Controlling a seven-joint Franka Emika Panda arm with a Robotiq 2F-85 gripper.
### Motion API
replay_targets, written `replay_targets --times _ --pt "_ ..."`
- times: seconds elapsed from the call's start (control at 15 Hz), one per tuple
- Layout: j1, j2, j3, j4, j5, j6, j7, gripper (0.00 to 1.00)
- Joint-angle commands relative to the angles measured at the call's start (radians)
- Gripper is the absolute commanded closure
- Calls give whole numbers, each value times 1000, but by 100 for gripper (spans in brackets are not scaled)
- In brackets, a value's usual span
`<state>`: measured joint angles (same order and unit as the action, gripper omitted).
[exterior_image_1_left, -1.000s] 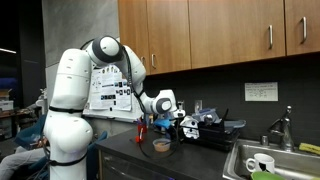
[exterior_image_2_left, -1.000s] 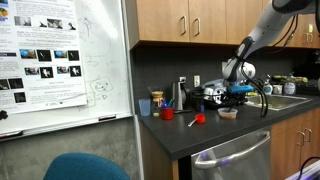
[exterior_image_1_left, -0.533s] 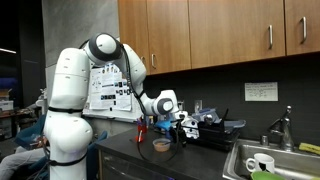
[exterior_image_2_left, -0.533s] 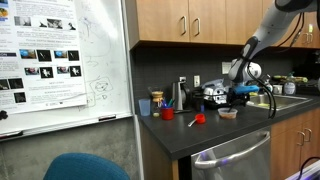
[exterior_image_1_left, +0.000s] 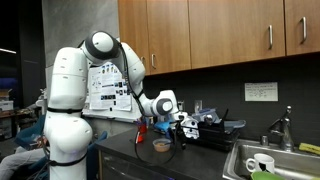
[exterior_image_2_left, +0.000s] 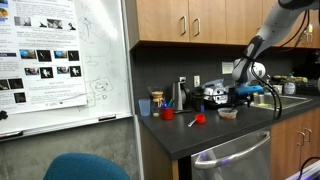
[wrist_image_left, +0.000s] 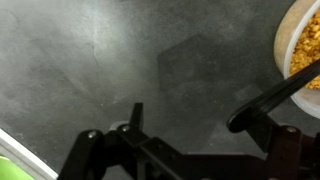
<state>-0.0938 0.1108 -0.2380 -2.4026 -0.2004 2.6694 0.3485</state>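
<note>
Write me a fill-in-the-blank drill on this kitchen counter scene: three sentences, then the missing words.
1. The gripper holds nothing and its jaws stand ___.
2. In the wrist view the bowl shows in the upper ___ corner.
3. The mug in the sink is ___ in colour.
Missing words: open; right; white.

In the wrist view the claw (wrist_image_left: 186, 118) hangs above the worktop (wrist_image_left: 100, 60), and the bowl (wrist_image_left: 303, 45) lies at the upper right, a utensil's black handle (wrist_image_left: 268, 102) crossing in front of its rim. In an exterior view a cup (exterior_image_2_left: 197, 118) stands on the worktop left of the bowl, a second cup (exterior_image_2_left: 167, 113) further left. In an exterior view a sink (exterior_image_1_left: 238, 152) with a mug (exterior_image_1_left: 260, 163) in it lies right of the bowl.
</note>
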Motion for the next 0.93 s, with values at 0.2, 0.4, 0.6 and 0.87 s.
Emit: replay_targets --times 0.2,0.4,0.6,0.87 --pt "-12 -104 4 -66 -75 -1 72 0" --pt "-20 -147 15 -87 -84 9 87 0" --pt "-31 -202 32 -112 -97 1 132 0" --pt "-46 -169 49 -87 -63 1 98 0"
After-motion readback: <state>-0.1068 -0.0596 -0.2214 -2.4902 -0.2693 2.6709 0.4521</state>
